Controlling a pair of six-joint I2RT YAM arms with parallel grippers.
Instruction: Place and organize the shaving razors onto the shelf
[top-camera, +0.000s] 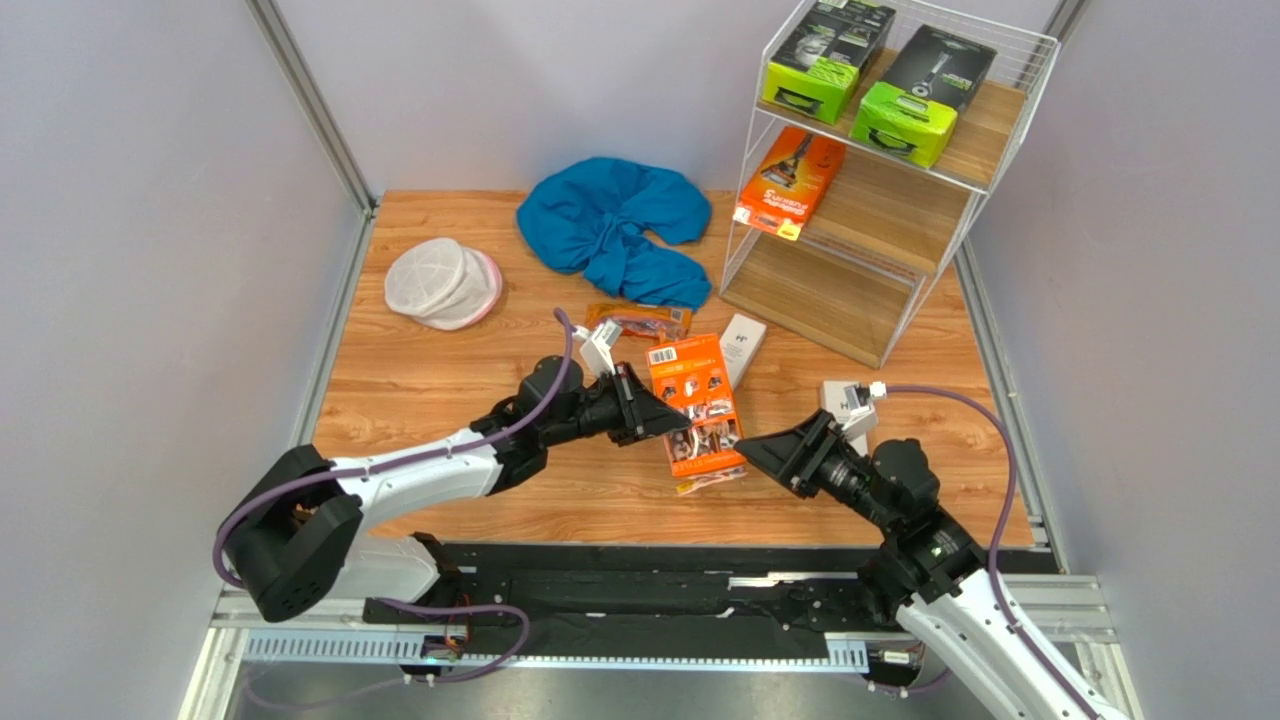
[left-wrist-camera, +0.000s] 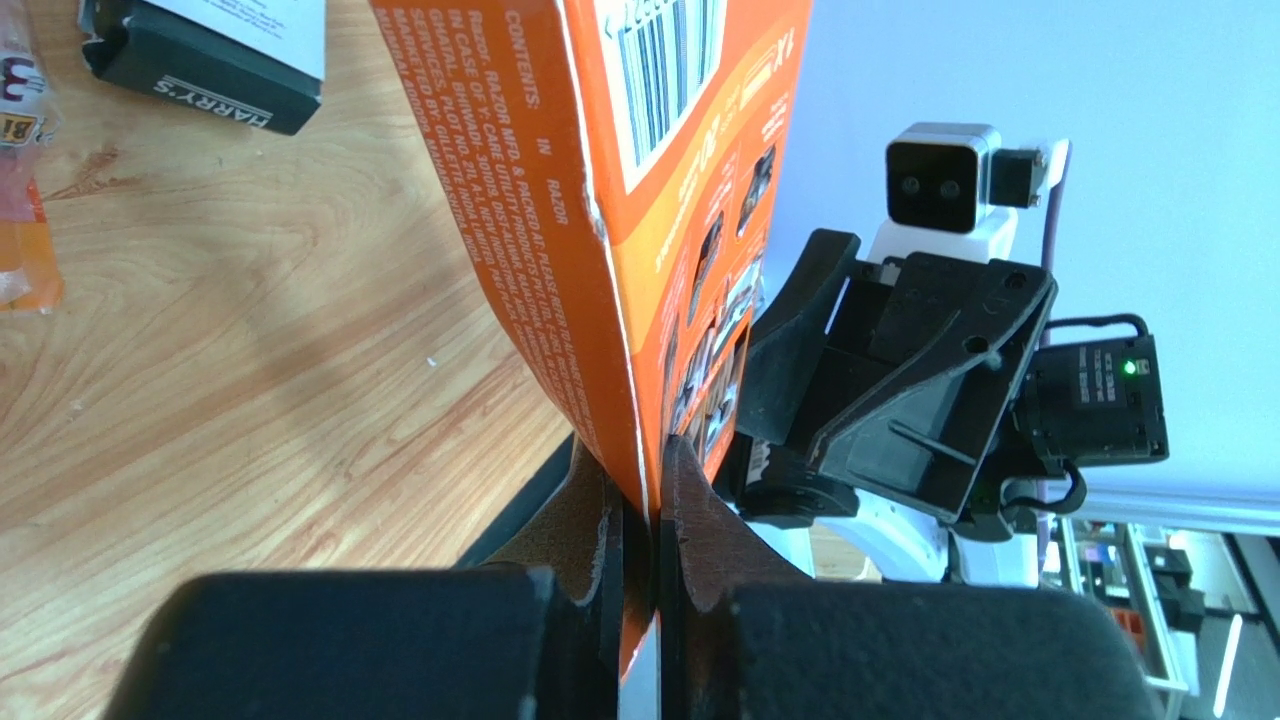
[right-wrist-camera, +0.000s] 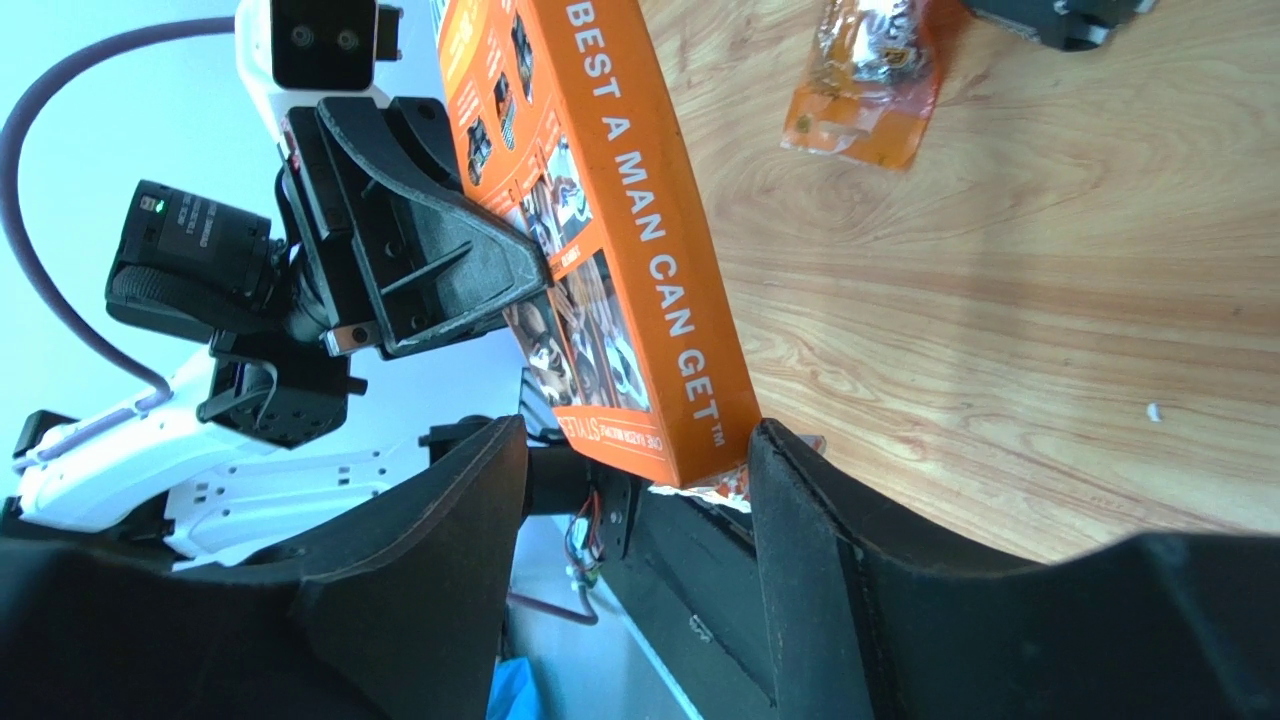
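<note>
An orange razor carton is held up on edge over the middle of the table. My left gripper is shut on the carton's thin edge. My right gripper is open at the carton's other end. Its jaws straddle that corner, with a wide gap on one side. A clear orange-trimmed bag lies under the carton. The white wire shelf stands at the back right. It carries two lime-green boxes on its top board and an orange carton on its middle board.
A second clear bag and a slim white box lie behind the held carton. Another white box sits by my right wrist. The blue cloth and the white mesh pouch lie at the back left.
</note>
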